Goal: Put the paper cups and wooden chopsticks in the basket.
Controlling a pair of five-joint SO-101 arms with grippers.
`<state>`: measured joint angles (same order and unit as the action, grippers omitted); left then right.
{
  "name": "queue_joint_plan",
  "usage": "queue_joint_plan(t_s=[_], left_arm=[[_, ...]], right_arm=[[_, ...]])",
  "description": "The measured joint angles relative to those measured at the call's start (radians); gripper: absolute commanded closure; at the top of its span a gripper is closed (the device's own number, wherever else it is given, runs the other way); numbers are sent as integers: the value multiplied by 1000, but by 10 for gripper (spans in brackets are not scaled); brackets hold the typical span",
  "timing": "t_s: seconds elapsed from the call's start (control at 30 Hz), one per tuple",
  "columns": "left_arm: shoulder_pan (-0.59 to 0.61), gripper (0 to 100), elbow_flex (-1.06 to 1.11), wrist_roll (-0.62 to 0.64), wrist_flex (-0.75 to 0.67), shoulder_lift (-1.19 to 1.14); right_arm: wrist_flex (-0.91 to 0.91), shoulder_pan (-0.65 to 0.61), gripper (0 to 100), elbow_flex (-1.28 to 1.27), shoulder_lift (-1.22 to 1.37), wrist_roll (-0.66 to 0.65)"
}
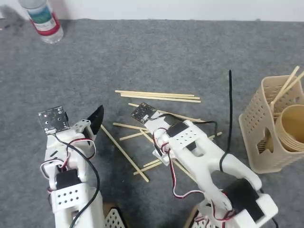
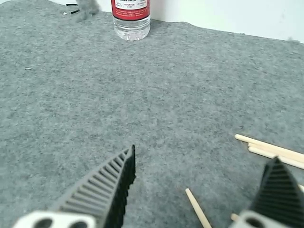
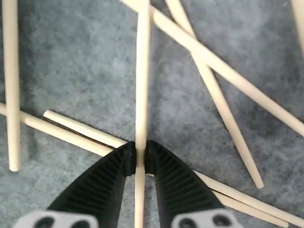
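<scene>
My right gripper [image 3: 136, 159] was clamped on 1 chopstick [image 3: 142, 71], paper cups [image 1: 292, 126] sat in the basket [image 1: 256, 128], many loose chopsticks [image 1: 159, 97] lay outside.

You have a grey felt tabletop [image 1: 156, 52]: chopsticks [image 1: 159, 96] lie scattered across its middle, a basket [image 1: 259, 124] stands at its right edge, a bottle [image 1: 43, 19] at the far left.

Smooth wooden chopsticks [image 3: 141, 71], fuzzy felt [image 1: 156, 52]
</scene>
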<state>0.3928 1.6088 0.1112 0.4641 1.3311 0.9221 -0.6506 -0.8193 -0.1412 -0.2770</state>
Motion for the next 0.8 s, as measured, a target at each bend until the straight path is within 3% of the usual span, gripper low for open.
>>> queue_joint_plan(t_s=[0.23, 0.37, 0.57, 0.73, 0.8], left_arm=[[0, 614, 0, 0, -8, 0], [0, 614, 6, 0, -31, -2], [0, 614, 6, 0, -37, -2], [0, 614, 6, 0, -37, -2], [0, 614, 6, 0, -37, -2]], right_arm=[[12, 2, 991, 2, -2, 0], [106, 2, 991, 5, -9, -38], [387, 5, 991, 91, -155, -130], [756, 29, 991, 341, -333, -215], [824, 81, 991, 451, -376, -222]])
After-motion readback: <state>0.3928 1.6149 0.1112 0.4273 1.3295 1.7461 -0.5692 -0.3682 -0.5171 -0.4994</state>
